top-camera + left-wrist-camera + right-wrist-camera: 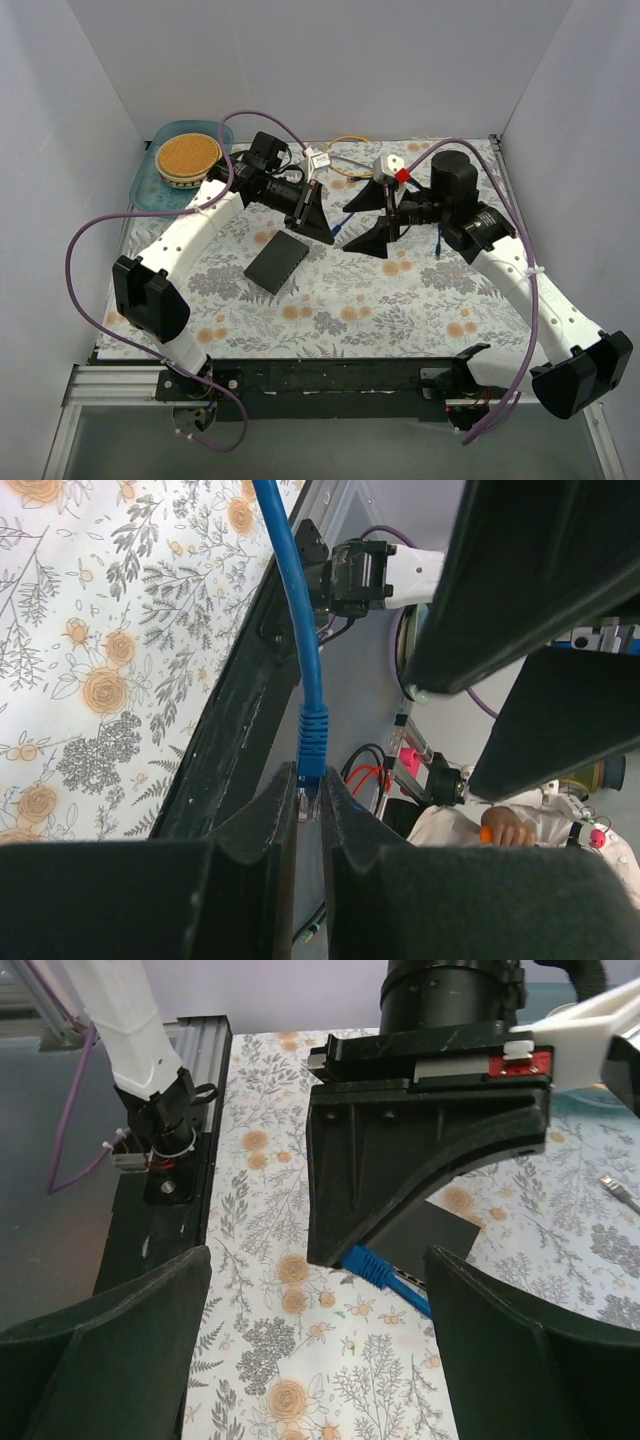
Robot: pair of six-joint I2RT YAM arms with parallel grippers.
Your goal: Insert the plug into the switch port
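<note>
The switch (277,261) is a flat matte black box lying on the floral cloth left of centre; a corner of it shows in the right wrist view (442,1241). My left gripper (325,232) is shut on the plug (308,798), a clear connector with a blue boot (312,735) on a blue cable (292,590). It holds the plug above the cloth, right of the switch. The plug's boot also shows in the right wrist view (368,1263). My right gripper (355,222) is open, facing the left gripper with its fingers either side of the plug; nothing is in it (320,1360).
A teal tray (150,185) with a round wooden-topped dish (188,155) stands at the back left. A yellow cable (350,143) and a white adapter (320,160) lie at the back. White walls enclose the cloth.
</note>
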